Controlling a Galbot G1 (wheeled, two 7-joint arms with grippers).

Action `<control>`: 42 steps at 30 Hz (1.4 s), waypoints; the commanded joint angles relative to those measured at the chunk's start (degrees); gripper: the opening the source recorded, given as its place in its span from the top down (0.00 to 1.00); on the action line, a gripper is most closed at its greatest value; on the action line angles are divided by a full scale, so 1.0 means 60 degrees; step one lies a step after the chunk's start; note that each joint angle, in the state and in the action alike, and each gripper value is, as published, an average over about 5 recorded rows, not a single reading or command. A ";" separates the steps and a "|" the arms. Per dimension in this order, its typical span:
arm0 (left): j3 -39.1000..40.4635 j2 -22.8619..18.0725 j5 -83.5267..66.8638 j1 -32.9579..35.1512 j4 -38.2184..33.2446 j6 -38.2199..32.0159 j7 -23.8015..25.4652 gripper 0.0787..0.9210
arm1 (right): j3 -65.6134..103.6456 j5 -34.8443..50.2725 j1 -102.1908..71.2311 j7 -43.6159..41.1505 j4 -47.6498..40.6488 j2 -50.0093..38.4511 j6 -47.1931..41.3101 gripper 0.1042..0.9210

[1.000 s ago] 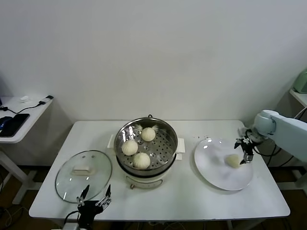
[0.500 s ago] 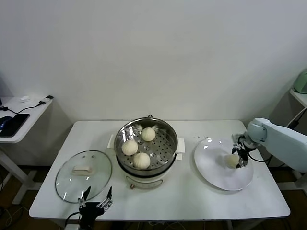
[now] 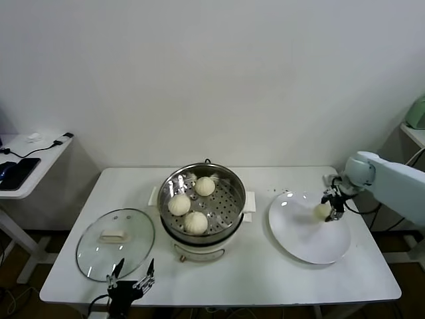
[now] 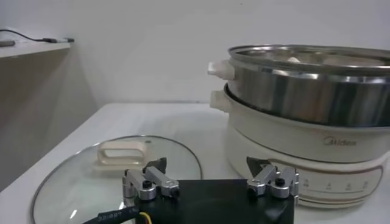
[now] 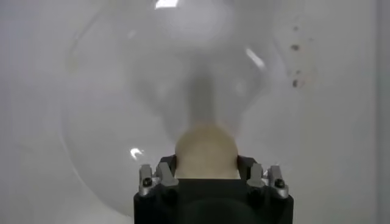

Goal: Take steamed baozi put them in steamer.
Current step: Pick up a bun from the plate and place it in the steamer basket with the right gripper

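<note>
A round, shiny steel steamer [image 3: 202,203] with a perforated tray stands on its cream-white electric base near the middle of the white rectangular table [image 3: 259,276]. Three cream-white round baozi lie on the tray: one toward the far side [image 3: 205,186], one toward the left side [image 3: 179,204] and one toward the near side [image 3: 196,222]. A round glass lid with a white handle [image 3: 115,234] lies flat near the table's front-left corner, just beside the steamer. A flat white round plate [image 3: 307,236] lies toward the table's right end, apart from the steamer, with bare table between them.

The right gripper [image 3: 331,205] is over the far part of the plate, its fingers clamped on the fourth cream-white baozi [image 3: 323,211]. In the right wrist view the bun [image 5: 206,152] sits squeezed between the fingers, with the plate's surface [image 5: 122,109] behind it. The right arm reaches in from beyond the table's right edge, its pale forearm sloping down to the wrist.

The left gripper [image 3: 132,282] is parked at the table's front edge, in front of the lid, its fingers spread wide apart and holding nothing. The left wrist view shows its fingertips [image 4: 151,182] close to the lid [image 4: 91,182], with the steamer [image 4: 311,91] beyond.

A white side table [image 3: 30,163] with dark devices and cables stands off the table's left end.
</note>
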 commanded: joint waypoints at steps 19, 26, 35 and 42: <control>0.0220 0.0043 0.0049 -0.0400 0.0025 -0.0054 -0.0024 0.12 | -0.3610 0.7808 0.5878 0.1920 0.3953 0.5105 -0.2793 0.33; 0.0211 0.0052 0.0007 -0.0417 0.0036 -0.0081 -0.0010 0.12 | -0.3386 0.6980 0.4242 0.2705 0.3271 0.5647 -0.3319 0.33; 0.0185 0.0127 -0.0020 -0.0473 0.0151 -0.0112 -0.0019 0.12 | -0.3185 0.5973 0.2995 0.3121 0.2814 0.5341 -0.3564 0.33; 0.0218 0.0139 -0.0011 -0.0535 0.0214 -0.0091 -0.0017 0.12 | -0.2713 0.5859 0.2326 0.3426 0.2566 0.5074 -0.3612 0.33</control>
